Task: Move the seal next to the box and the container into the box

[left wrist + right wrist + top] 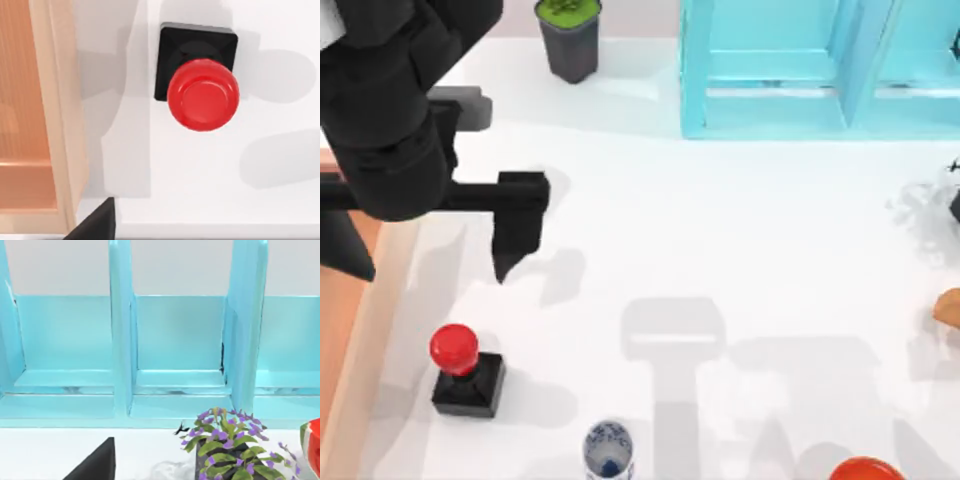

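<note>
The seal [460, 368] stands upright on the white table just right of the box [342, 330], whose light-wood rim runs along the table's left edge. My left gripper [432, 272] hovers open over the box rim, a little behind the seal and holding nothing. From the left wrist the seal [201, 92] is seen from above, its red knob on the black base, with the box rim [57, 125] beside it and a gap of table between them. The container [608, 452], a blue-patterned white cup, stands at the front edge, right of the seal. My right arm's dark fingertip [96, 465] faces the shelf.
A turquoise shelf unit [820, 70] lines the back right, and a dark grey pot with a green top [568, 38] stands left of it. A red-orange round object [865, 470] lies front right. An orange item [950, 306] pokes in at the right edge. A purple-flowered plant [227, 445] stands before the shelf.
</note>
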